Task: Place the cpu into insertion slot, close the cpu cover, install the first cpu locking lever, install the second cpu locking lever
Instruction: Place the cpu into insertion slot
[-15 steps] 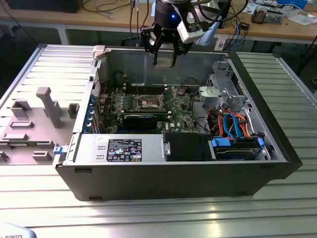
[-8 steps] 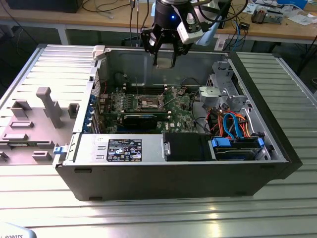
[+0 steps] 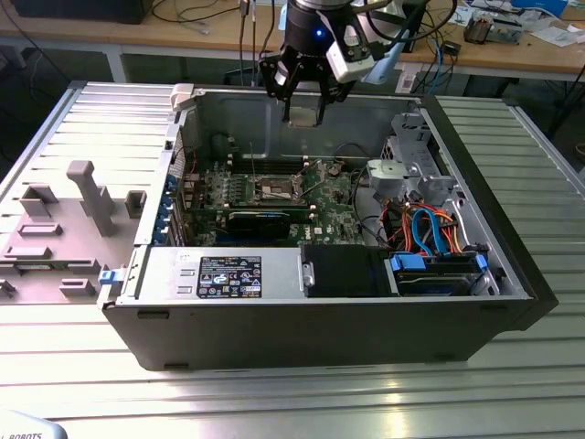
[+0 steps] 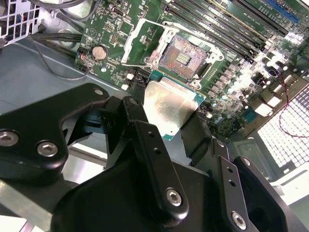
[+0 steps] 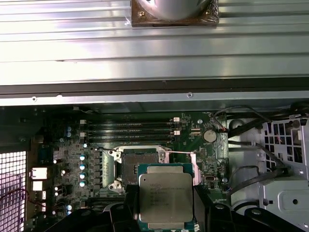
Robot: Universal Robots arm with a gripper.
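The cpu point(image 4: 170, 104) is a flat square chip with a silvery top and green edge, and my gripper point(image 4: 168, 118) is shut on it by two opposite sides. In the first wrist view the cpu point(image 5: 165, 193) hangs just beside and above the insertion slot point(image 5: 134, 169). The insertion slot point(image 4: 186, 57) lies uncovered, its dark contact field showing. The cpu cover point(image 4: 129, 47) stands swung up beside it. In the exterior view my gripper point(image 3: 303, 112) hovers over the open case, well above the insertion slot point(image 3: 274, 189).
The green motherboard point(image 3: 315, 206) lies inside an open computer case point(image 3: 302, 334). Black memory slots point(image 5: 130, 128) run beside the socket. A drive cage point(image 3: 411, 169) and orange and blue cables point(image 3: 430, 229) fill the exterior view's right. A grey fixture point(image 3: 91, 197) sits outside on the left.
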